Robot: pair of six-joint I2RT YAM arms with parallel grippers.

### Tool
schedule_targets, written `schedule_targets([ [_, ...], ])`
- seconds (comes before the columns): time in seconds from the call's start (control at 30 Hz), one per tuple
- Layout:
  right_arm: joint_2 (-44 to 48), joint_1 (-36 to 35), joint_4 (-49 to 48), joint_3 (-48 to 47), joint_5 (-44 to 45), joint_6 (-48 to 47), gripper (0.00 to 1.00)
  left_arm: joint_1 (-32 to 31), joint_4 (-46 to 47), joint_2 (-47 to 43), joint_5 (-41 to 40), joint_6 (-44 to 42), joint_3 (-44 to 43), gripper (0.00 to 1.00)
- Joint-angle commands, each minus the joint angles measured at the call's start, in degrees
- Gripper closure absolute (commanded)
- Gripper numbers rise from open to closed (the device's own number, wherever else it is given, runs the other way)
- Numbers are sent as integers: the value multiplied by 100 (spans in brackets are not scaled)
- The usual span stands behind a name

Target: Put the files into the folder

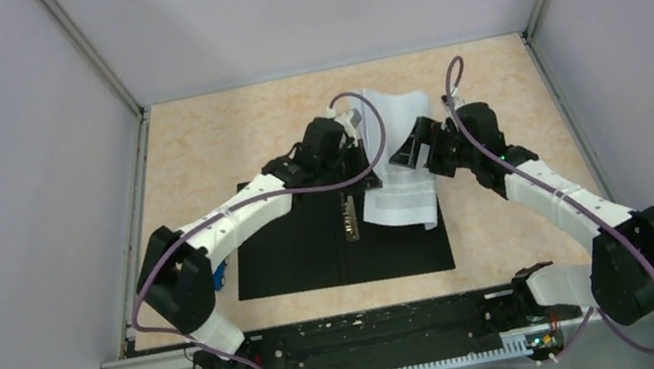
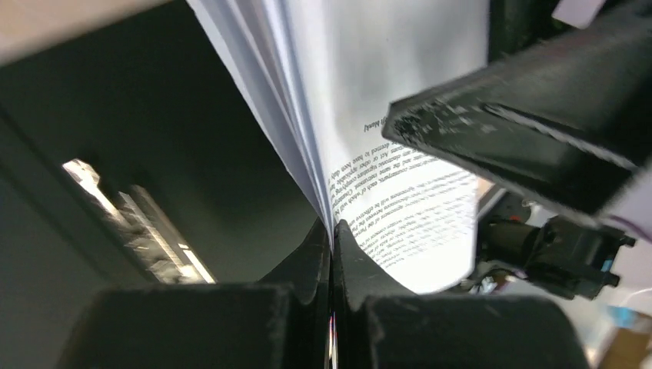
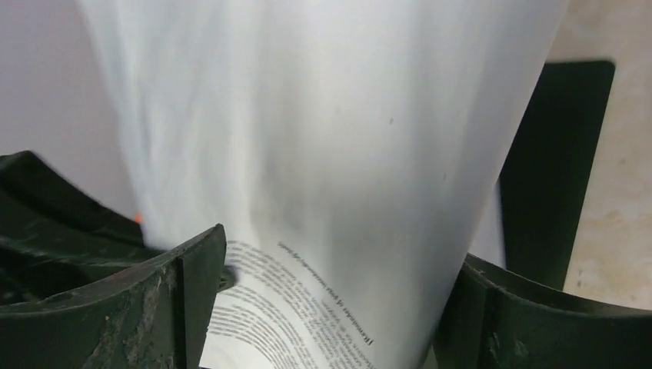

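Top external view, supplemented by both wrist views. The files (image 1: pixel 393 137) form a curled sheaf just right of the metal spine clip (image 1: pixel 347 216). Their upper edge is raised and their lower part hangs in the air above the right leaf of the open folder (image 1: pixel 296 261). The sheaf's long axis runs far-to-near, roughly parallel to the clip.

The left gripper (image 2: pixel 332 234) is pinched tight on the raised edge, on the side of the sheaf nearest the clip, so it alone carries the sheets. The right gripper (image 3: pixel 330 307) stands on the side away from the clip, its jaws apart. The sheaf passes between the two fingers (image 3: pixel 192 292) without being clamped.

By judgement, the coming move turns on lowering the raised edge toward the far end of the clip so that the sheets lie flat on the right leaf. The left arm is the one placed to do this.

The folder lies black side up on the table (image 1: pixel 488 85), so its outer covers cannot be seen. Left of the clip, the left arm crosses the folder's far corner and also half hides a small blue object (image 1: pixel 217 277). Whether the clip is open cannot be told, and the sheets cannot be counted. A dark bar cuts across the printed page in the left wrist view, probably a finger of the right gripper.
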State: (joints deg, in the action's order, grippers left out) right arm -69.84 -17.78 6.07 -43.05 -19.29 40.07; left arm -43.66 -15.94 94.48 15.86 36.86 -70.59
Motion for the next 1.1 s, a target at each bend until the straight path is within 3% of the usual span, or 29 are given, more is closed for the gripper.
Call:
schedule_targets([
  [0.0, 247, 331, -206, -453, -115, -232, 10, -18, -1803, -585, -630, -2268, -1134, 100],
  [0.17, 415, 1006, -2108, -179, -1170, 374, 5, -20, -2306, -1100, -748, -3530, -1833, 100],
  [0.33, 461, 1092, -3987, -28, -1622, 743, 2, -24, -2293, -1680, -516, -4454, -2096, 100],
  [0.5, 483, 1089, -6360, 435, -1933, 1294, 1, -41, -2507, -1997, -286, -5120, -2536, 100],
  [0.7, 13, 1016, -8522, 439, -2428, 2069, 1, -50, -2167, -2383, -187, -5414, -2685, 100],
  [0.83, -27, 885, -9054, 339, -2380, 1999, 1, -46, -2017, -2521, 65, -5430, -2837, 100],
  [1.07, 392, 511, -8322, 152, -2105, 905, 1, -46, -1907, -2658, 424, -5333, -3114, 100],
])
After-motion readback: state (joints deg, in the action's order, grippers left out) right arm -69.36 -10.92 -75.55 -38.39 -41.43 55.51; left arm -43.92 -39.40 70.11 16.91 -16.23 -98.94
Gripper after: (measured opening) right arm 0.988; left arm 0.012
